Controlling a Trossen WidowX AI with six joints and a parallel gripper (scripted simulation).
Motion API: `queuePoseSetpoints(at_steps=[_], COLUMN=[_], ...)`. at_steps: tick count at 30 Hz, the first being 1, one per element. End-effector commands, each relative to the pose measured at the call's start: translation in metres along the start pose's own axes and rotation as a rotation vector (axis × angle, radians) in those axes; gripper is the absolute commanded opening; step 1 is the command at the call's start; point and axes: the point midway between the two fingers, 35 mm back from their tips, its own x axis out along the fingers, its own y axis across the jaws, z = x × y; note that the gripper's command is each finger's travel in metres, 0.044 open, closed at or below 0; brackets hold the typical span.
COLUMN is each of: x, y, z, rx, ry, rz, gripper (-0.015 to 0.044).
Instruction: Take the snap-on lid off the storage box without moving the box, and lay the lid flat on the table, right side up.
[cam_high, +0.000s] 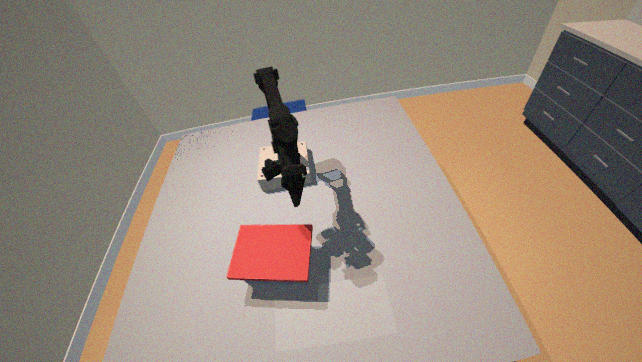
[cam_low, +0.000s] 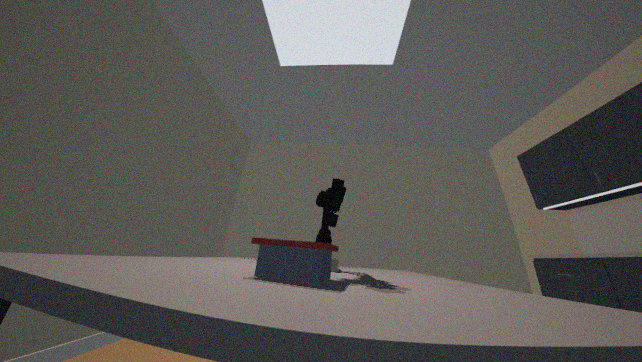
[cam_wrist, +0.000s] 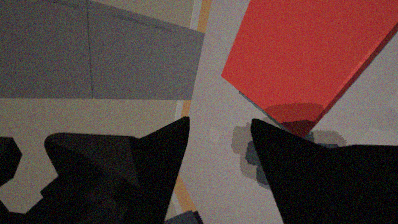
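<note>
The red lid (cam_high: 272, 252) (cam_low: 295, 244) (cam_wrist: 310, 55) lies flat on top of the storage box (cam_low: 293, 262), whose blue-grey side shows below it in the exterior view. The lid looks seated all round, as far as can be seen. My gripper (cam_wrist: 220, 123) (cam_high: 297, 204) is part open with nothing between its fingertips. It hangs in the air above the table, between the arm's base and the box, near the lid's back right corner. In the wrist view that corner lies just beyond the right finger. In the exterior view the fingertips cannot be made out.
The arm's pale base block (cam_high: 266, 172) stands on the table (cam_high: 200, 210) behind the box. A blue strip (cam_high: 295, 106) lies at the table's back edge. The arm's shadow falls to the right of the box. Dark drawer cabinets (cam_high: 565, 90) stand off to the right.
</note>
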Motion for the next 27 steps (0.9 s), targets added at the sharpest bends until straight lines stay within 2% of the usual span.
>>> queuePoseSetpoints(at_steps=[1,6,16,22,27], x=[-0.017,-0.034,-0.034,-0.008,-0.006], y=[-0.043,-0.084,-0.085,-0.126,-0.127], z=[0.041,0.069,0.070,0.062,0.062], rx=[0.155,0.300,0.307,0.307,0.307], ry=[-0.066,-0.124,-0.127,-0.127,-0.127], rz=[-0.076,-0.134,-0.136,-0.137,-0.137], gripper=[0.0235,0.0235,0.0235,0.0235,0.0235])
